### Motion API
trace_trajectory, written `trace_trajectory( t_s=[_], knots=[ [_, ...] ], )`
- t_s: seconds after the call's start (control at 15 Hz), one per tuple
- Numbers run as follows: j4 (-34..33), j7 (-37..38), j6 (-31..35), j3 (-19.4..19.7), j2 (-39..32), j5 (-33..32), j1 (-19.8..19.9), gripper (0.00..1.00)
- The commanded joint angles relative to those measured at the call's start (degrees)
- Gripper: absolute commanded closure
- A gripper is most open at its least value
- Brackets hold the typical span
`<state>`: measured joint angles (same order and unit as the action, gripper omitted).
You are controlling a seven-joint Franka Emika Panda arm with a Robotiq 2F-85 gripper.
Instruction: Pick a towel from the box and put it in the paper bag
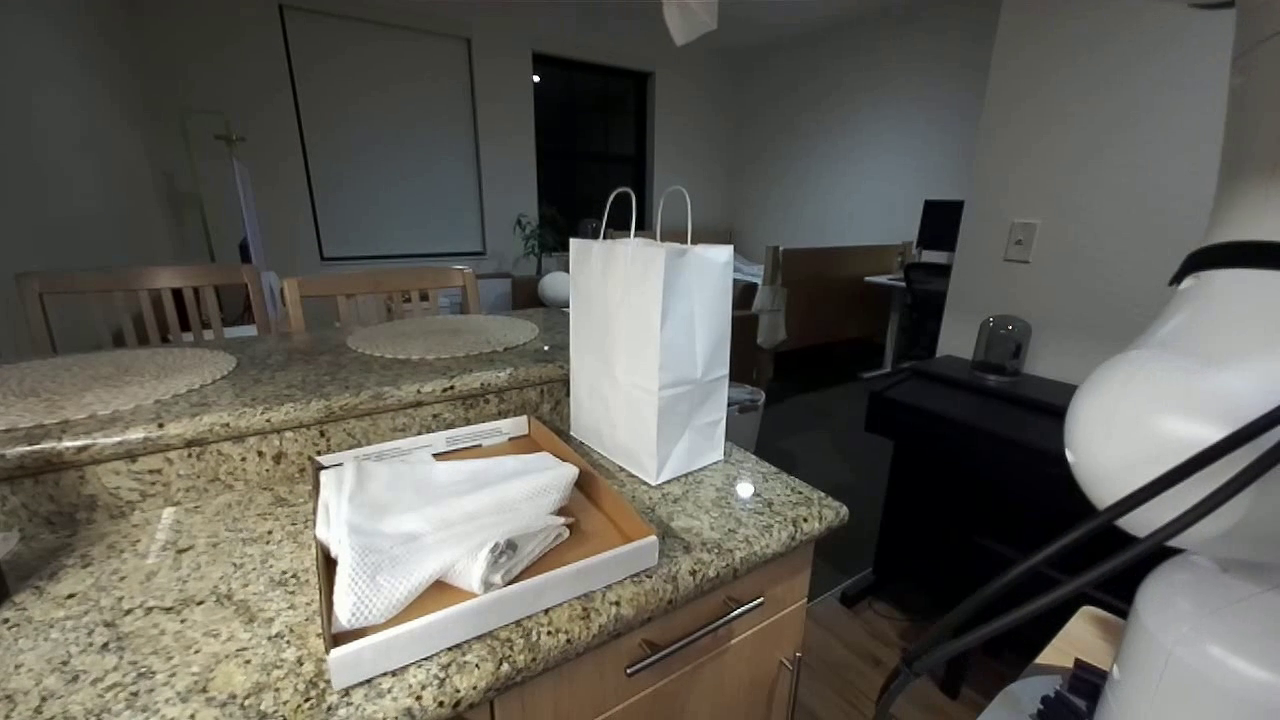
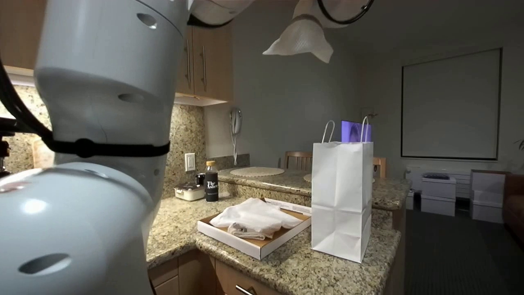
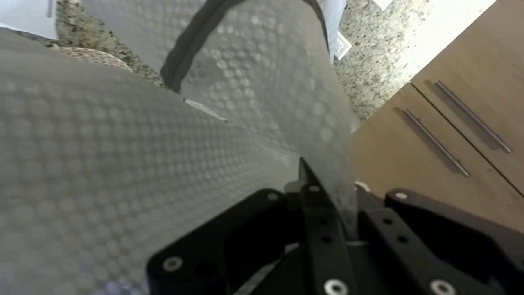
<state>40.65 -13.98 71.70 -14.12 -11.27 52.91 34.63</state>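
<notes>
- White towel (image 2: 301, 43), soft and finely dimpled; in the wrist view the cloth shows regular rows of round dimples, with a darker grey band curving along a fold.
- Position: suspended high above the granite countertop (image 2: 294, 266), higher than the white paper bag (image 2: 337, 196) and well apart from it in both exterior views.
- Orientation: the cloth hangs downward from its grip, flaring toward the bottom; in an exterior view its lower edge runs between two corners, one pointing left, the other down and to the right. Its long axis cannot be told, since the cloth is bunched.
- Two-finger gripper (image 3: 333, 192): fingers drawn together, a fold of the towel pinched between them.
- Paper bag: upright, both loop handles raised, standing just right of the shallow cardboard tray (image 1: 500, 610).
- Cardboard tray: white outer walls, brown interior; other white towels (image 1: 440, 520) lie inside, loosely heaped toward the left, a folded one at the near side.
</notes>
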Motion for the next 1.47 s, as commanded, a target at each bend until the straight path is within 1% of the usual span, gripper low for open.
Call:
trace_trajectory(
  t_s=[0.0,0.13,0.2,0.27,0.33,0.53,0.67,0.73,0.93,1.13,1.4],
  knots=[
    [5.57,-0.8,-2.51,3.51,4.89,0.08,5.55,0.96],
    [7.26,-0.94,-2.63,5.33,6.23,-3.44,6.48,0.96],
    [8.84,0.73,5.03,2.94,3.97,-12.1,-0.5,0.97],
    [9.49,1.49,5.72,2.64,3.9,-14.8,-0.92,0.95],
    [10.79,2.43,8.42,2.17,3.24,-17.84,-2.56,0.96],
    [16.33,5.6,17.44,0.66,0.43,-24.11,-8.81,0.96],
    [19.14,7.64,23.73,0.04,-2.73,-25.1,-12.21,0.96],
    [19.87,8.78,26.27,0.23,-3.96,-24.89,-13.18,0.96],
    [22.13,9.71,31.99,0.92,-5.98,-22.12,-13.7,0.96],
    [23.53,8.07,33.56,1.45,-5.35,-17.47,-10.82,0.96],
    [22.87,8.09,33.38,2.4,-5.49,-14.58,-8.68,0.96]
  ],
)
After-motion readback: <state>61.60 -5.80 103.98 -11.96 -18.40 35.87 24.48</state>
